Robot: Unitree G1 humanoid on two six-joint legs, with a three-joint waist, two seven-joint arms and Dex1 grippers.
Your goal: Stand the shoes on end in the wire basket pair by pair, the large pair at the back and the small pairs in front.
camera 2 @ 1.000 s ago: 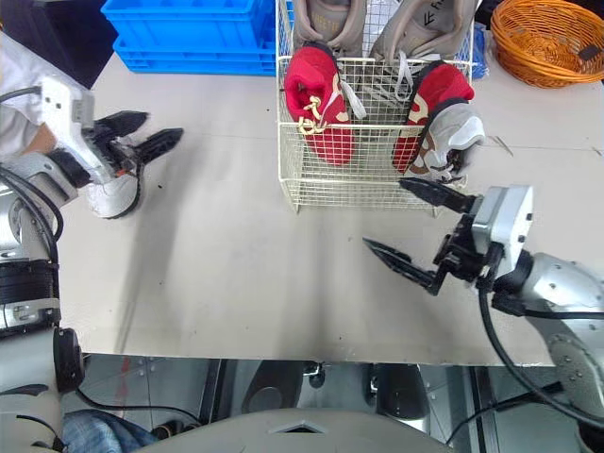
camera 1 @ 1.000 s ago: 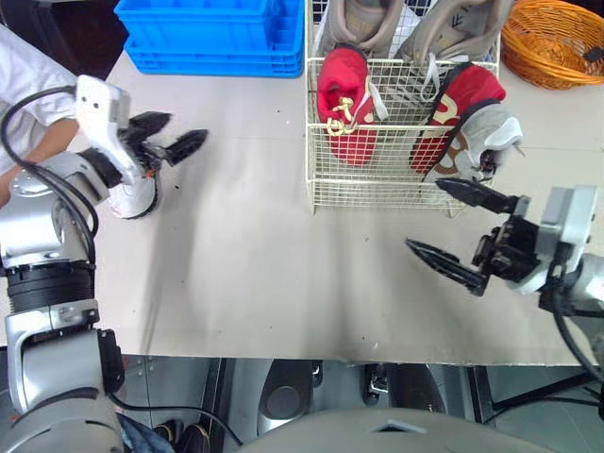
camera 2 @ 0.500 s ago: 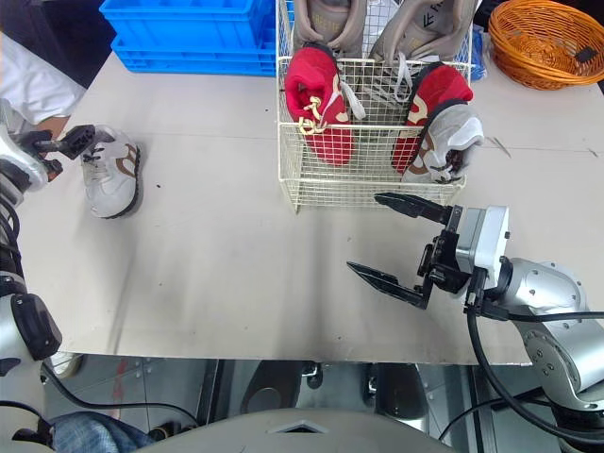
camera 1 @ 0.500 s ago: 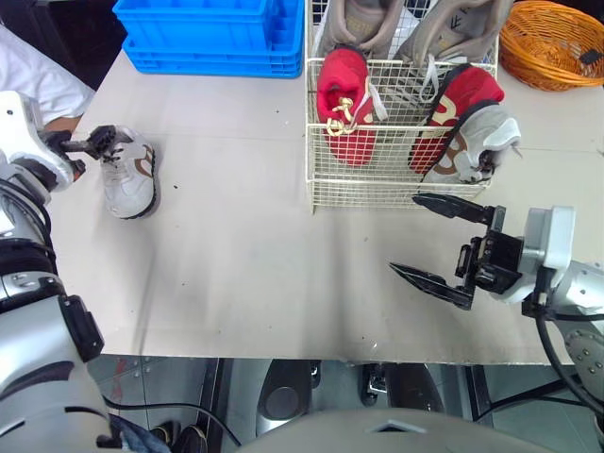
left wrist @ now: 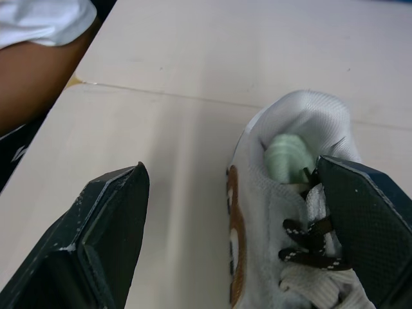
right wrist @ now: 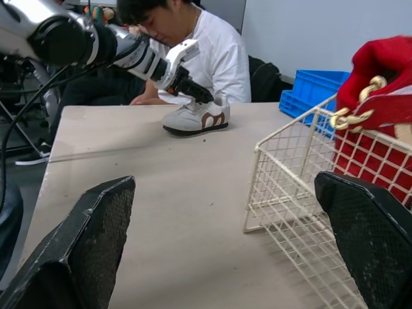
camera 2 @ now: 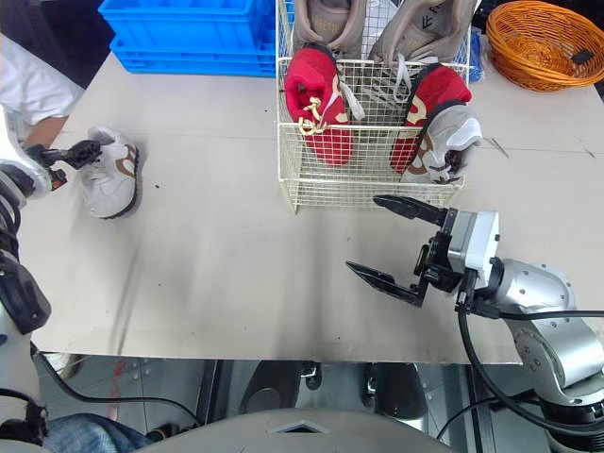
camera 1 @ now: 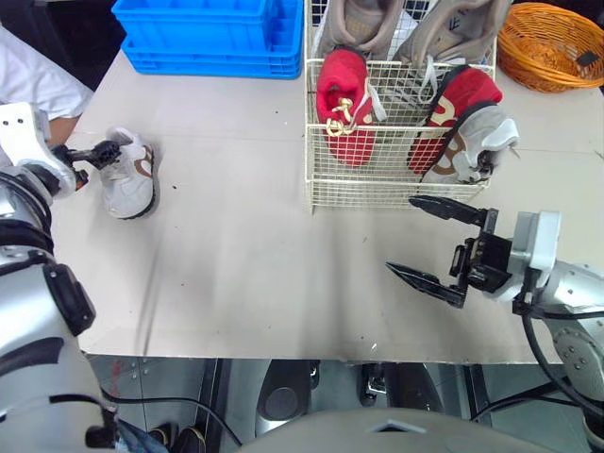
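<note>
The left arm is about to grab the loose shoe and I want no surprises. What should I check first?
1. Left jaws open: ok.
2. Left jaws astride the white-and-brown shoe: cannot tell, one jaw covers its laces.
3. Right jaws open, empty, apart from the wire basket: ok.
4. Its mate already in the basket's front right: ok.
5. Person's arm away from the shoe: not ok, it lies near the table corner beside it.
</note>
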